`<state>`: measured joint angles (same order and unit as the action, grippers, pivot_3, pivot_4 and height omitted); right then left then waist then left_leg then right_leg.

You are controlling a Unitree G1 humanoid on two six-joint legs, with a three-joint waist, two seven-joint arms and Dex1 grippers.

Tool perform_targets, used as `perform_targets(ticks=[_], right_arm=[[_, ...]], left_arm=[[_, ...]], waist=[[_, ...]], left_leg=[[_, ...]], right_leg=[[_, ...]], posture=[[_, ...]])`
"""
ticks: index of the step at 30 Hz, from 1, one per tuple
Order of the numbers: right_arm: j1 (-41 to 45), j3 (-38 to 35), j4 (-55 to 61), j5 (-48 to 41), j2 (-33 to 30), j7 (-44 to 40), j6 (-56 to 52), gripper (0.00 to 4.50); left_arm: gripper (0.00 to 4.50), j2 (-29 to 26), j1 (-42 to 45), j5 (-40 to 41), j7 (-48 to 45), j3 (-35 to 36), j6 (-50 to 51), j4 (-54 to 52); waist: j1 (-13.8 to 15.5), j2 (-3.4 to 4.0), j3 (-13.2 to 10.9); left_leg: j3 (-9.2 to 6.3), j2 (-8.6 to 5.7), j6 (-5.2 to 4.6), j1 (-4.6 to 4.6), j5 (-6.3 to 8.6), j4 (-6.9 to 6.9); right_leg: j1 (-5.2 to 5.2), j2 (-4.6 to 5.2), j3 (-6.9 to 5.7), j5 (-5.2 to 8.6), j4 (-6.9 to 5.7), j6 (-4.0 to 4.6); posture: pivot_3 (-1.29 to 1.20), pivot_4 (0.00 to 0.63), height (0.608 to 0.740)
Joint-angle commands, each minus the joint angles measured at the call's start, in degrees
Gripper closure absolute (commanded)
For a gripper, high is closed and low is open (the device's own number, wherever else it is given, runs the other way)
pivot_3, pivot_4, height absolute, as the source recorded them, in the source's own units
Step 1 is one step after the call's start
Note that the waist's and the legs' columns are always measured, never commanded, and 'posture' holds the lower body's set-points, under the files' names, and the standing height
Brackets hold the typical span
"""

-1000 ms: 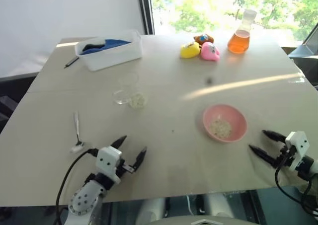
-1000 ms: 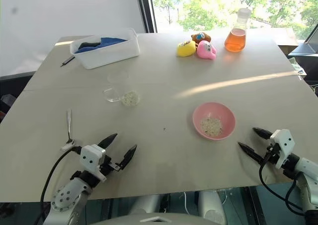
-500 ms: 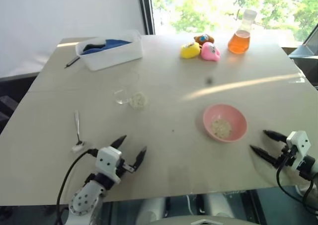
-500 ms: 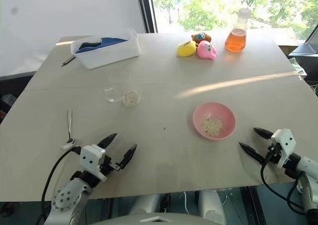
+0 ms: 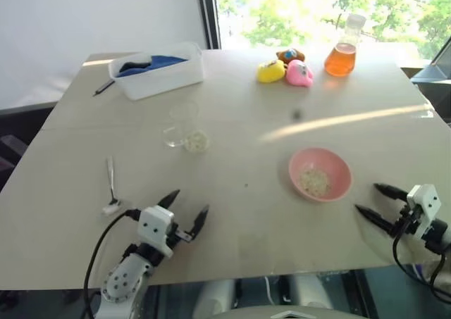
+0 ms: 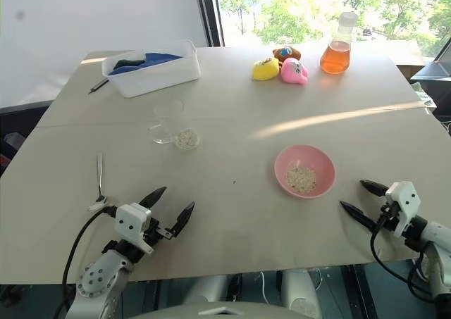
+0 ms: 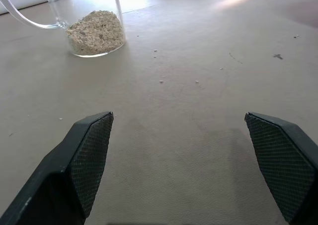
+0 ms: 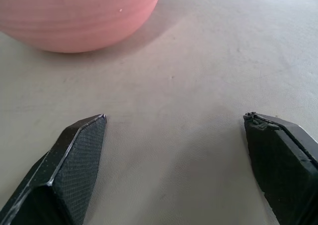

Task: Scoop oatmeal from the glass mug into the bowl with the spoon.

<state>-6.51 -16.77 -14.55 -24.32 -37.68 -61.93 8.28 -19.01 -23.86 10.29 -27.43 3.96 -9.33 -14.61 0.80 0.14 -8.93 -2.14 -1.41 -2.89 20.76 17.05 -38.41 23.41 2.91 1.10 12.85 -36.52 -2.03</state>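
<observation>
The clear glass mug point(image 5: 184, 127) stands left of the table's middle, with pale oatmeal point(image 7: 95, 32) heaped in its bottom. The pink bowl point(image 5: 341, 172) sits at the right and holds some oatmeal point(image 5: 313, 180) too. Near the left edge the silver spoon point(image 5: 110, 184) lies flat on the table. My left gripper point(image 5: 187, 208) hovers open at the front left, just right of the spoon, nothing between its fingers. At the front right my right gripper point(image 5: 369, 200) is open and empty, a short way right of the bowl point(image 8: 74, 16).
A white plastic tub point(image 5: 158, 70) with blue cloth stands at the back left, a dark pen point(image 5: 103, 87) beside it. Yellow, brown and pink toys point(image 5: 285, 67) and a flask of orange liquid point(image 5: 341, 49) stand at the back. A few flakes point(image 7: 160, 81) dot the table.
</observation>
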Motion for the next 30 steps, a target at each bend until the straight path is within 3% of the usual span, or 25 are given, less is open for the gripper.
perform_targets(ticks=[1,7,11,15,20,24,30], right_arm=[[0.25,-2.22,-0.47,-1.03,-1.33,-0.73,0.14,0.03],[2.95,-6.24,2.61,-6.72,-6.62,-3.59,-5.73,0.03],[9.40,-6.72,16.82,-19.23,-12.66,-1.97,-24.29,0.03],[17.16,-2.17,28.16,-26.05,-13.82,1.20,-34.66,0.03],[25.37,8.45,38.13,-26.14,-10.81,1.36,-39.16,0.03],[28.06,13.50,39.70,-22.73,-10.96,-1.82,-38.74,0.03],[31.89,16.06,37.49,-20.05,-10.12,-5.57,-37.75,0.03]], left_arm=[[0.00,0.30,-0.41,-0.42,0.50,0.03,-0.01,1.18],[0.00,2.62,-1.21,2.82,2.89,3.53,-1.13,-2.62],[0.00,6.60,1.57,1.14,15.27,11.89,1.73,-4.99],[0.00,6.78,4.68,1.69,19.39,15.00,7.37,-7.90],[0.00,3.16,10.79,2.26,24.96,20.79,20.51,-10.71],[0.00,1.36,12.23,3.29,26.95,24.14,30.73,-13.32],[0.00,0.51,12.46,7.26,27.60,26.39,44.43,-18.62]], waist=[[0.00,0.00,0.00],[-0.13,-0.06,-0.15],[-0.50,-0.28,-0.45],[-0.08,-0.55,-0.59],[0.31,-0.74,-0.63],[0.14,-0.76,-0.62],[0.18,-0.76,-0.62]], left_leg=[[0.00,0.00,0.00,0.00,0.00,0.00],[0.10,-0.01,0.00,0.02,0.00,-0.01],[0.12,0.09,0.00,0.06,0.00,-0.01],[-0.01,0.20,0.00,0.08,0.00,-0.01],[-0.25,0.13,0.03,0.42,0.00,-0.02],[-0.42,-0.08,0.29,0.97,-0.14,-0.20],[-0.57,-0.29,0.33,1.22,-0.16,-0.22]], right_leg=[[0.00,0.00,0.00,0.00,0.00,0.00],[0.01,0.02,0.10,-0.01,0.01,0.00],[0.11,-0.08,0.14,-0.02,-0.02,-0.02],[0.15,-0.19,-0.09,-0.10,-0.11,-0.28],[0.29,-0.15,-0.33,-0.18,-0.02,-0.18],[0.66,0.11,-0.53,-0.21,0.02,-0.22],[0.72,0.34,-0.61,-0.29,0.32,-0.34]], posture=[[0.00,0.150,0.740],[0.00,0.150,0.740],[0.00,0.150,0.740],[0.00,0.150,0.740],[0.00,0.150,0.740],[0.00,0.150,0.740],[0.00,0.150,0.740]])
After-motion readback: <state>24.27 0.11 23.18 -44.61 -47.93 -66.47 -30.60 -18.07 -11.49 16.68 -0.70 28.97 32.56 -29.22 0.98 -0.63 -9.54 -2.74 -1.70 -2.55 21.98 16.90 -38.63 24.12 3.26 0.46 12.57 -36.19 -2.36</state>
